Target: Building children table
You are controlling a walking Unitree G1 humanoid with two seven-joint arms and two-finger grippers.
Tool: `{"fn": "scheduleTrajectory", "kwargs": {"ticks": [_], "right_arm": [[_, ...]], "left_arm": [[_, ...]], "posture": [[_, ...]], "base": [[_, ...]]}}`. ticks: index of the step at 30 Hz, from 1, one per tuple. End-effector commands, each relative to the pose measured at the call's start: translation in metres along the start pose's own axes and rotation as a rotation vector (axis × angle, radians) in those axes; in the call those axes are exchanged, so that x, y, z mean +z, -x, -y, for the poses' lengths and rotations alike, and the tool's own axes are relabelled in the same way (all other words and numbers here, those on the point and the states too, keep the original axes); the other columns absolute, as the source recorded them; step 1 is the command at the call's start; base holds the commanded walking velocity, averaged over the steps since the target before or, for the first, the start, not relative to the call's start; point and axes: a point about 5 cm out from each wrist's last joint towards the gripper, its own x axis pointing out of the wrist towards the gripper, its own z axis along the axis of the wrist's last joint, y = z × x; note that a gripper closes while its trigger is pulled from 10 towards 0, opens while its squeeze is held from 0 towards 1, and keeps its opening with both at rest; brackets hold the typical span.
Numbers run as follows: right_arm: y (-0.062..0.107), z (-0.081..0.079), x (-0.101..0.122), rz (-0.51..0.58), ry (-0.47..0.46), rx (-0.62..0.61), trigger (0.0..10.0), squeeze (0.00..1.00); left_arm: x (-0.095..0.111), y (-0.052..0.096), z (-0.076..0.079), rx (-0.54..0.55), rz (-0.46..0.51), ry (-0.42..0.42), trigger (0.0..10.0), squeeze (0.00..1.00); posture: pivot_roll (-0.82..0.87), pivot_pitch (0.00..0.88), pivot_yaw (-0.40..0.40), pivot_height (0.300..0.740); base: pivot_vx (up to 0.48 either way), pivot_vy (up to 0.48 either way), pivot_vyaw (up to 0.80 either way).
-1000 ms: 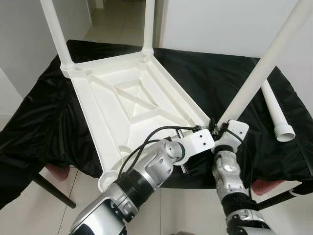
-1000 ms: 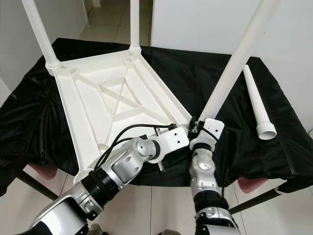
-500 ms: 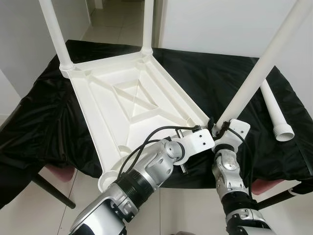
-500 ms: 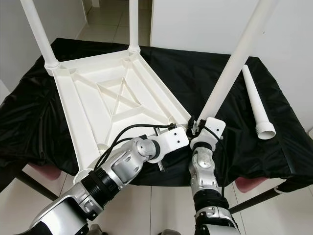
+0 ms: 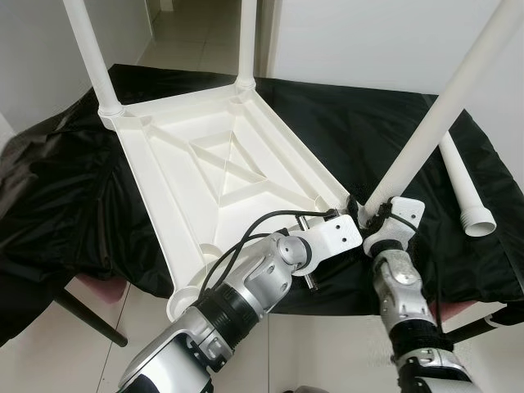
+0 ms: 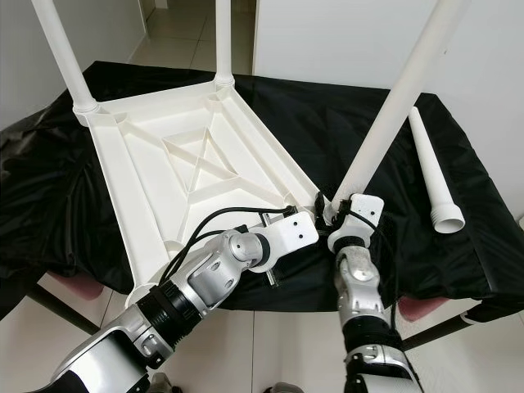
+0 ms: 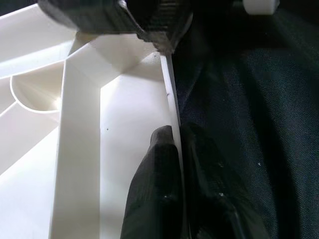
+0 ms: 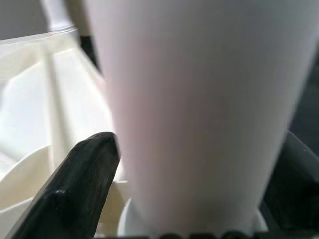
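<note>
Seating the third leg (image 5: 442, 123) in the near right corner socket of the inverted tabletop (image 5: 221, 176) is the step in hand. The tabletop lies upside down on the black-draped worktop (image 5: 352, 123), two legs already upright at its far corners, a fourth leg (image 5: 465, 196) lying loose on the cloth to the right.

The right tool (image 5: 370, 214) is closed around the base of the third leg, which stands about upright. The left tool (image 7: 172, 149) pinches the tabletop's thin edge rib between its fingers, just beside that corner, bracing it.

Recommendation: keep the leg upright and in line with the socket while pressing or turning it home; forcing it while tilted risks jamming or cross-seating. The left tool's clamp should hold so the tabletop does not slide on the slack cloth.

Against the frame one second earlier: the right wrist sits slightly further right and the leg stands about as before. The cloth at far left has bunched upward. The left arm's hold appears unchanged.
</note>
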Motion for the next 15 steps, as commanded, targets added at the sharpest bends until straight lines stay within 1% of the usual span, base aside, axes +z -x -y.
{"fn": "scheduleTrajectory", "kwargs": {"ticks": [1,2,3,4,5,6,9,10,12,13,15], "right_arm": [[0.001,-0.013,-0.005,-0.031,-0.019,0.130,10.0,0.00],[0.001,-0.009,-0.001,-0.026,-0.002,0.217,10.0,0.00],[0.001,-0.009,-0.001,-0.026,-0.002,0.217,10.0,0.00],[0.001,-0.005,0.001,-0.027,0.015,0.279,10.0,0.00],[0.001,-0.005,0.001,-0.027,0.015,0.279,10.0,0.00],[0.002,-0.002,0.002,-0.036,0.024,0.338,10.0,0.00],[0.002,-0.002,0.002,-0.036,0.024,0.338,10.0,0.00],[0.004,0.001,0.001,-0.055,0.035,0.399,10.0,0.00],[0.004,0.001,0.001,-0.055,0.035,0.399,10.0,0.00],[0.007,0.006,-0.002,-0.084,0.054,0.459,10.0,0.00],[0.007,0.006,-0.002,-0.084,0.054,0.459,10.0,0.00]], "left_arm": [[0.002,-0.005,0.012,-0.052,-0.004,-0.035,10.0,0.00],[0.003,-0.005,0.012,-0.053,-0.004,-0.036,10.0,0.00],[0.003,-0.005,0.012,-0.053,-0.004,-0.036,10.0,0.00],[0.003,-0.005,0.012,-0.053,-0.004,-0.037,10.0,0.00],[0.003,-0.005,0.012,-0.053,-0.004,-0.037,10.0,0.00],[0.003,-0.005,0.012,-0.053,-0.004,-0.037,10.0,0.00],[0.003,-0.005,0.012,-0.053,-0.004,-0.037,10.0,0.00],[0.003,-0.004,0.012,-0.052,-0.004,-0.036,10.0,0.00],[0.003,-0.004,0.012,-0.052,-0.004,-0.036,10.0,0.00],[0.003,-0.004,0.011,-0.051,-0.004,-0.036,10.0,0.00],[0.003,-0.004,0.011,-0.051,-0.004,-0.036,10.0,0.00]], "posture": [[0.01,0.004,-0.018,0.740],[0.01,0.007,-0.014,0.740],[0.01,0.007,-0.014,0.740],[0.01,0.007,-0.014,0.740],[0.01,0.007,-0.014,0.740],[0.01,0.011,-0.013,0.740],[0.01,0.011,-0.013,0.740],[0.01,0.015,-0.009,0.740],[0.01,0.015,-0.009,0.740],[0.01,0.018,-0.005,0.740],[0.01,0.018,-0.005,0.740]], "base": [[0.000,0.000,0.00],[0.000,0.000,0.00],[0.000,0.000,0.00],[0.000,0.000,0.00],[0.000,0.000,0.00],[0.000,0.000,0.00],[0.000,0.000,0.00],[0.000,0.000,0.00],[0.000,0.000,0.00],[0.000,0.000,0.00],[0.000,0.000,0.00]]}}
